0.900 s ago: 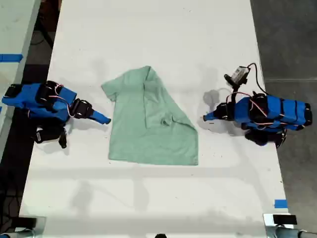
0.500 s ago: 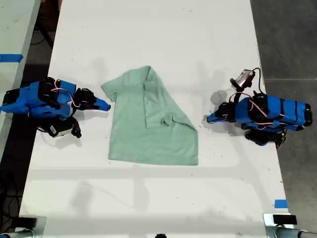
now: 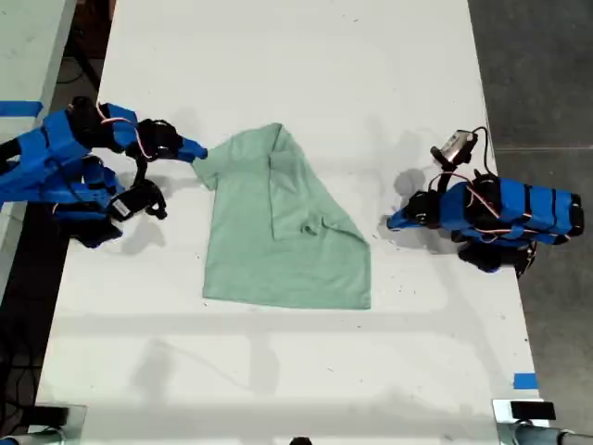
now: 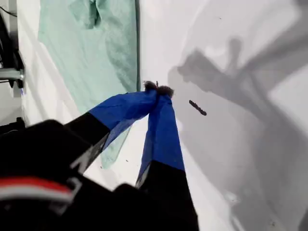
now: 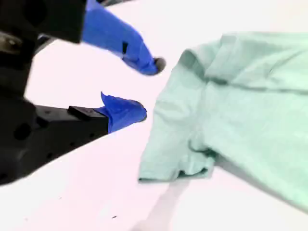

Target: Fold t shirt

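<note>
Reaching in from the exterior view's left, my second gripper (image 3: 193, 150) is poised at the upper-left corner of the t shirt (image 3: 278, 241), as that view shows it. Its jaws are parted slightly and hold nothing. You can see why in the second wrist view: the gap between the blue jaws (image 5: 147, 89) faces the short sleeve (image 5: 175, 163) just beside it, which looks like a line-up for a pinch on that corner. That picture is soft, but the lower jaw is clear of the bench (image 3: 278, 56).

The pale mint cloth lies flat near the middle of the white bench. One side is already turned over on a slant across the body, and wrinkles gather where the flap ends. The sleeve side nearest my second gripper is unfolded, so the fold appears only partly done.

Over at the exterior view's right, my first gripper (image 3: 391, 221) sits low over the bench, near the shirt's edge but apart from it. In the first wrist view its jaws (image 4: 156, 89) are pressed tip to tip with no cloth between them, and the shirt (image 4: 96, 43) lies beyond. It is likely parked clear so the other arm can work that corner.
</note>
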Controlling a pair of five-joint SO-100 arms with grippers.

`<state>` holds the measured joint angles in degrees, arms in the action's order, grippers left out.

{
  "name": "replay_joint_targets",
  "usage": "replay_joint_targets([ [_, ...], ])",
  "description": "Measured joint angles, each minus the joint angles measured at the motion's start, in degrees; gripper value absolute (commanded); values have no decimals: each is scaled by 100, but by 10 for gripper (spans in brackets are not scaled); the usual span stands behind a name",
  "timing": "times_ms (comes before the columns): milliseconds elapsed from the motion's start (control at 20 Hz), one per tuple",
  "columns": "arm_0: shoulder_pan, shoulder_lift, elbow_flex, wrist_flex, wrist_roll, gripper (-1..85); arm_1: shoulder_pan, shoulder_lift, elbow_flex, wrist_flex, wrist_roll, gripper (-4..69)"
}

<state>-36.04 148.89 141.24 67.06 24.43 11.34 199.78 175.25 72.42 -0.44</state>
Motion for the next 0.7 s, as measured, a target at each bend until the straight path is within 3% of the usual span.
replay_joint_targets([
  [200, -1775, -2760, -633, -571, 1529, 248, 0, 0, 0, 0, -70, -4],
  [350, -2109, -4061, -940, -932, 1564, 219, 0, 0, 0, 0, -70, -4],
  [400, -2083, -4421, -1028, -958, 1538, 51, 0, 0, 0, 0, -70, -4],
  [450, -2057, -4711, -1195, -940, 1503, -1, 0, 0, 0, 0, -70, -4],
  [700, -2048, -5001, -1740, -642, 1406, -2, 0, 0, 0, 0, -70, -4],
])
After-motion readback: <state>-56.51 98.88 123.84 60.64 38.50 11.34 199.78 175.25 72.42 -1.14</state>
